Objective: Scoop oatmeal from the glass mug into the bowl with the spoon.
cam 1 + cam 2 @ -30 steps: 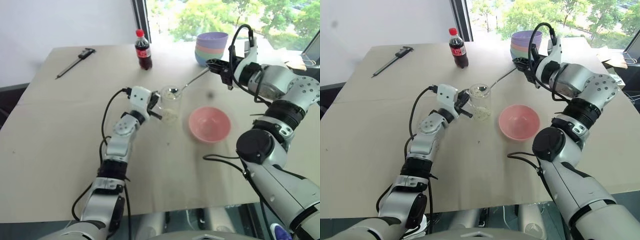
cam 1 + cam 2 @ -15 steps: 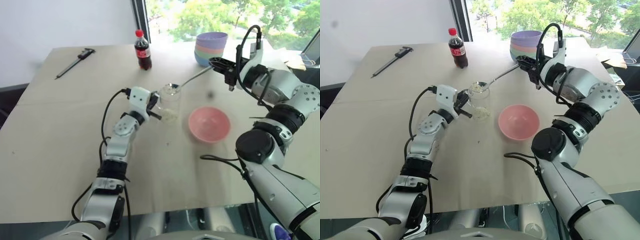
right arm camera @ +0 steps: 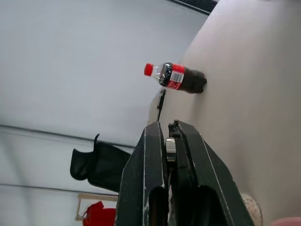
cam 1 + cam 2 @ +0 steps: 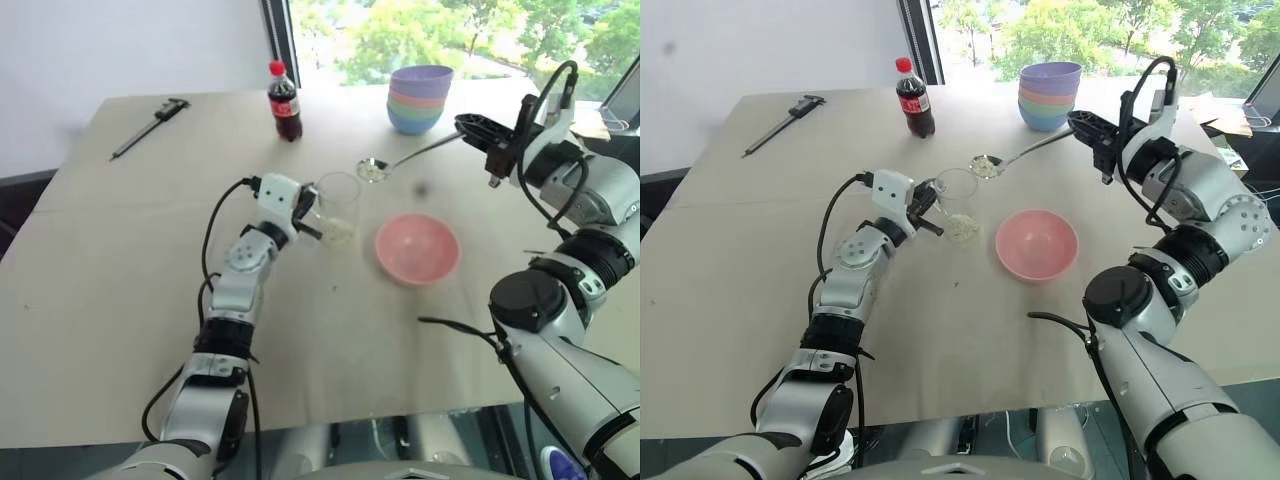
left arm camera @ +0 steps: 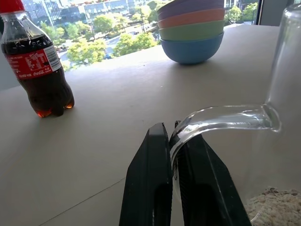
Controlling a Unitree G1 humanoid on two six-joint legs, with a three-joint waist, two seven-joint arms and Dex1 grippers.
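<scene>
Silver spoon (image 4: 1012, 156), seemingly oat-laden, in right jaws; left jaws clamping glass mug (image 4: 958, 204) handle.

Both head views look forward and down over the counter (image 4: 120, 260), windows along the top edge (the same scene from slightly offset eyes). The left wrist view sits low and close behind the left claw (image 5: 175, 141), facing the cola bottle (image 5: 35, 70) at upper left. The right wrist view, tilted, sees that bottle from farther off.
</scene>
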